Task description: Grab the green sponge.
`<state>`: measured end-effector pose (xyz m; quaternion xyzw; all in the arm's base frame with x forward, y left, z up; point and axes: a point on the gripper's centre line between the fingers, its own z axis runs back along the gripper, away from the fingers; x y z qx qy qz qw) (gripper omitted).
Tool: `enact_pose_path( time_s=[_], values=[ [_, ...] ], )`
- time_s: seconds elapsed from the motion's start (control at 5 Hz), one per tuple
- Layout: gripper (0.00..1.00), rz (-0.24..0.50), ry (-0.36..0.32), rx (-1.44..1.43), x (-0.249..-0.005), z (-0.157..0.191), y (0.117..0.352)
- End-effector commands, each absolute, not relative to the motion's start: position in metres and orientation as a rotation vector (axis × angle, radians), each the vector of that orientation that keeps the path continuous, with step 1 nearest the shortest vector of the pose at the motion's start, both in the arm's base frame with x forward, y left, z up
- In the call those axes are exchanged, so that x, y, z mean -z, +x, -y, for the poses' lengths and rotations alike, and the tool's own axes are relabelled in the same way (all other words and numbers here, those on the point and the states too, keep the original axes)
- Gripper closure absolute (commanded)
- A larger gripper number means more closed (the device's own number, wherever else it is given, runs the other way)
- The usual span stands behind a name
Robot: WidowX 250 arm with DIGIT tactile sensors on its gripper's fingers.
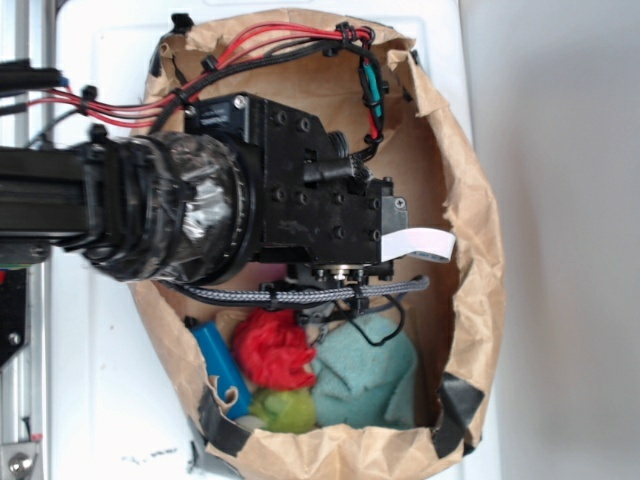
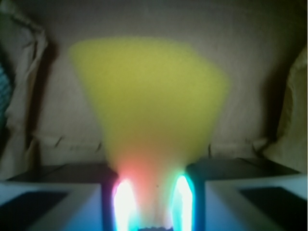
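Pincer is clamped on a yellow foam wedge — wrong item, so we'd judge the task not started. We see the green sponge lying at 5 o'clock in the paper bag, touching the red scrubby at its 9 o'clock. Arm hides the bag's middle — the exterior view can't show the pincer, and the wrist view is blurred.

No readable text, labels or numbers anywhere; white ribbon cable on arm shows print too small to read.
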<state>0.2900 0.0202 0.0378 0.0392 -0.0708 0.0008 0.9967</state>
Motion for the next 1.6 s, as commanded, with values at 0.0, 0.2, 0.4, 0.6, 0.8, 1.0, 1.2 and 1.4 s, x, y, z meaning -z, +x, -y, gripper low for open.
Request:
enact_pose_path(
  time_s=[0.0,0.2,0.4,0.6,0.8,1.0,1.2,1.4],
  values=[
    [1.00,0.219,0.045,-0.060,-0.110,-0.031,0.300],
    [1.00,0.207,0.008,-0.088,-0.132,-0.036,0.301],
    [1.00,0.208,-0.011,-0.105,-0.148,-0.038,0.300],
    [1.00,0.206,-0.018,-0.111,-0.163,-0.036,0.296],
    [1.00,0.255,-0.010,-0.120,-0.177,-0.033,0.281],
    [1.00,0.277,0.018,-0.146,-0.188,-0.038,0.277],
    [1.00,0.272,0.011,-0.169,-0.198,-0.046,0.273],
    [1.00,0.262,0.033,-0.166,-0.200,-0.048,0.271]
  ],
)
